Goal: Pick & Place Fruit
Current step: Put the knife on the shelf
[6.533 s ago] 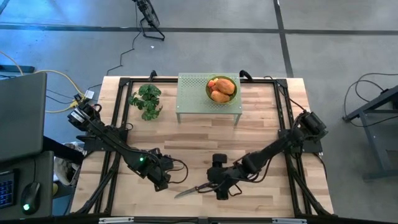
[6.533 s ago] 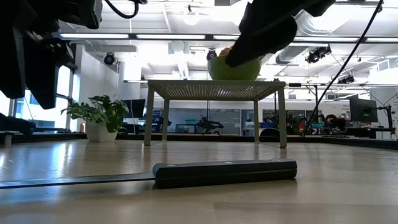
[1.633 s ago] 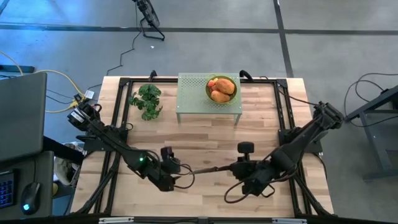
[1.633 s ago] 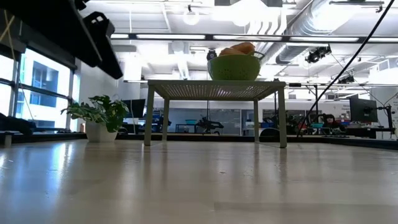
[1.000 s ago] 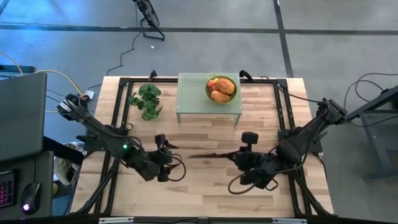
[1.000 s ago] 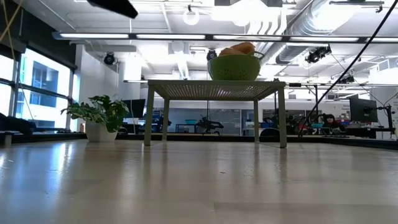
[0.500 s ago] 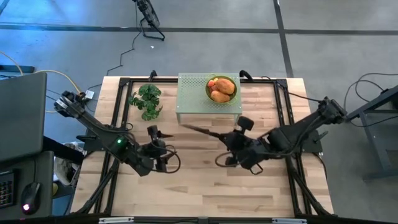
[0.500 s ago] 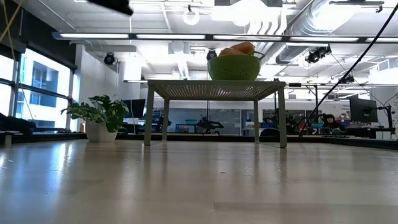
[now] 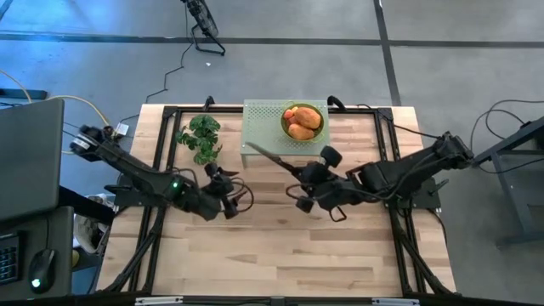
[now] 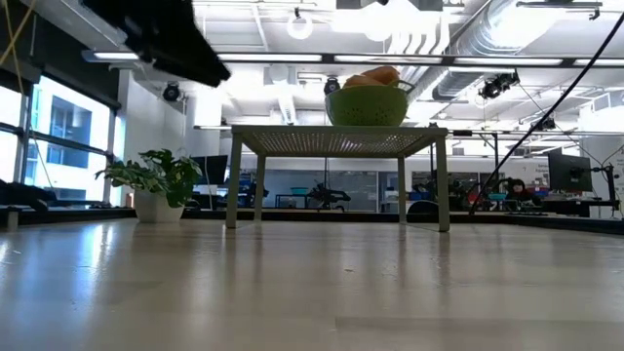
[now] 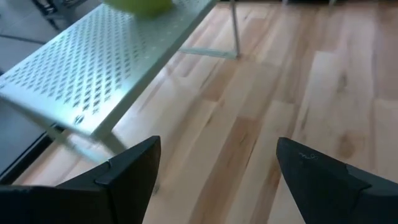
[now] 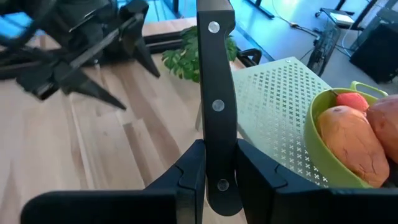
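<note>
The black-handled knife (image 12: 215, 106) is gripped by the right claw (image 12: 214, 171), likely for cutting. The orange oval fruit (image 9: 301, 121) is kept in the green bowl (image 9: 289, 129) — left claw (image 9: 229, 189) spread, empty.

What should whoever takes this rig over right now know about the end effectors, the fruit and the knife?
Right end effector: shut on the black-handled knife, held above the table with its blade reaching toward the green perforated stand.
Left end effector: open, empty, over the table left of centre, facing the stand.
Fruit: orange ovals and a small red piece all sit in the green bowl on top of the stand.
Done: knife lifted off the table.
Left: no fruit picked or placed yet; the knife is not yet put down.
</note>
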You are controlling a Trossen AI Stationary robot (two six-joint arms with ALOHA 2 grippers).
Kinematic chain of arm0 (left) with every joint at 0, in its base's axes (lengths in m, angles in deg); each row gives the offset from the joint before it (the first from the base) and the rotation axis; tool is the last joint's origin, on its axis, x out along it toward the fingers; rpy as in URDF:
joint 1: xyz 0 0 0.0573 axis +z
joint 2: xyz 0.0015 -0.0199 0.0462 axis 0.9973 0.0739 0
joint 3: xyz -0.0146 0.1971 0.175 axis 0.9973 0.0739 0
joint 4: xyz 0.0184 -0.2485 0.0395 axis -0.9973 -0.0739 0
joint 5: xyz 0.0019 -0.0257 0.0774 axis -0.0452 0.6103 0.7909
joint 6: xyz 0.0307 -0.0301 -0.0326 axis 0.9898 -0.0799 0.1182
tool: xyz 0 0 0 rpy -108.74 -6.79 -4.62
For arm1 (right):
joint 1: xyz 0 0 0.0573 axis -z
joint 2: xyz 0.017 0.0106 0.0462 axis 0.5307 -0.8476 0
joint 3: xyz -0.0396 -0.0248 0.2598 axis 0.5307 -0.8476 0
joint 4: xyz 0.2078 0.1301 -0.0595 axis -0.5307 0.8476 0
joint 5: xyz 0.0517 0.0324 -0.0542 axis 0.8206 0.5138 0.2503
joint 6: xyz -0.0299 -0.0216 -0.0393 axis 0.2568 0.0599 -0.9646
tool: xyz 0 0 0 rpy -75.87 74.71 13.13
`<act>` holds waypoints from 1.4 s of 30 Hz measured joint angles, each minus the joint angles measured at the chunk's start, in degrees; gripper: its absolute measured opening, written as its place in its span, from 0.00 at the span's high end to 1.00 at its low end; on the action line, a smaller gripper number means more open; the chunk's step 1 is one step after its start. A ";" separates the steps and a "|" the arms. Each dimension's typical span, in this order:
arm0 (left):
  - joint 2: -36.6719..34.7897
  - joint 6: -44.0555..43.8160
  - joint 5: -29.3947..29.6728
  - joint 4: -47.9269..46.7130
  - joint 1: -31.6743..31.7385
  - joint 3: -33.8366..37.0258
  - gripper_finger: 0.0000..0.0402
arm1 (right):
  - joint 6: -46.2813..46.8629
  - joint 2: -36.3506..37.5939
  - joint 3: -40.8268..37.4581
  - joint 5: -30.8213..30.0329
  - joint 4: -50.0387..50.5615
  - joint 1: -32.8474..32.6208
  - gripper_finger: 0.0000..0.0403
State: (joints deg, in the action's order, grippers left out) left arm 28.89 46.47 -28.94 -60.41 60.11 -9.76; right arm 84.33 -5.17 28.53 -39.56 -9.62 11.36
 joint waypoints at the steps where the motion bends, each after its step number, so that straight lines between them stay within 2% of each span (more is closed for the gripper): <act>1: -0.43 1.49 -1.20 1.94 0.87 0.55 0.22 | 0.30 -0.02 0.00 0.00 -0.33 0.48 0.85; 5: -2.59 6.87 -5.45 7.92 4.62 2.55 0.22 | 1.72 -0.66 0.00 -0.22 -0.80 2.35 0.85; 10: -5.85 8.36 -9.86 11.77 10.14 3.11 0.22 | 3.09 -2.53 0.00 -0.38 -2.38 5.00 0.85; 17: -7.35 8.33 -10.66 12.46 15.20 3.11 0.22 | 3.13 -5.35 0.00 -0.61 -8.83 7.47 0.85; 25: -7.35 9.11 -10.63 19.75 16.05 3.11 0.22 | 3.32 -8.88 0.11 -0.78 -16.25 9.61 0.85; 36: -7.35 11.23 -12.39 31.10 15.89 3.11 0.22 | 3.21 -10.80 0.09 -2.35 -21.04 10.32 0.85; 42: -7.35 6.25 -12.40 35.32 15.89 3.11 0.22 | 1.52 -12.31 0.05 -1.92 -24.65 10.32 0.85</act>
State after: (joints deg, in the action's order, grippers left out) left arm 21.55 52.71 -41.34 -25.09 76.01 -6.65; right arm 85.85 -17.48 28.58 -41.48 -34.27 21.68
